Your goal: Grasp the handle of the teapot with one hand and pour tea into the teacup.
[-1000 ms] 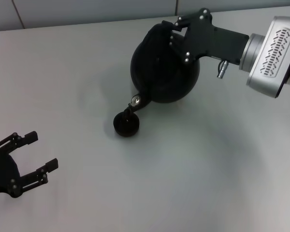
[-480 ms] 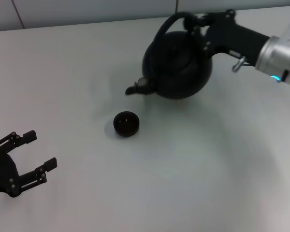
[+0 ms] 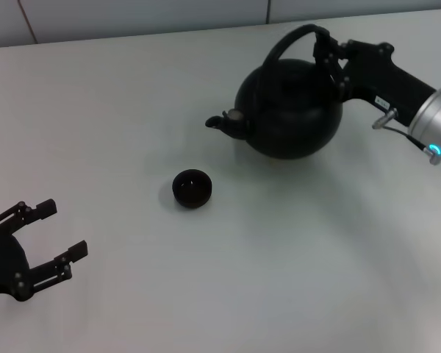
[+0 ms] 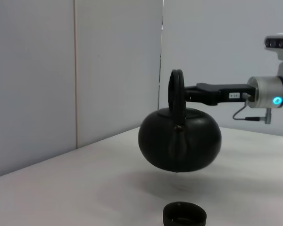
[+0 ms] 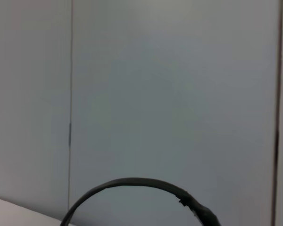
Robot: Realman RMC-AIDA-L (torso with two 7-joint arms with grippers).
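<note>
**Teapot held aloft beyond the cup**

The right black two-fingered gripper (image 3: 329,57) was clamped on the arched black handle (image 3: 294,40) of the round matte-black teapot (image 3: 290,110). The left wrist view showed the pot upright and clear of the pale grey table (image 3: 279,279). Its short spout (image 3: 222,123) pointed toward the robot's left. The small black handleless teacup (image 3: 192,188) sat on the table near the spout, apart from it. The left gripper (image 3: 53,235) rested low at the left, fingers spread and empty.

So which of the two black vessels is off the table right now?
The teapot: the right tool holds its handle and it hangs clear above its shadow. The teacup sits on the table, left tool idle nearby.
</note>
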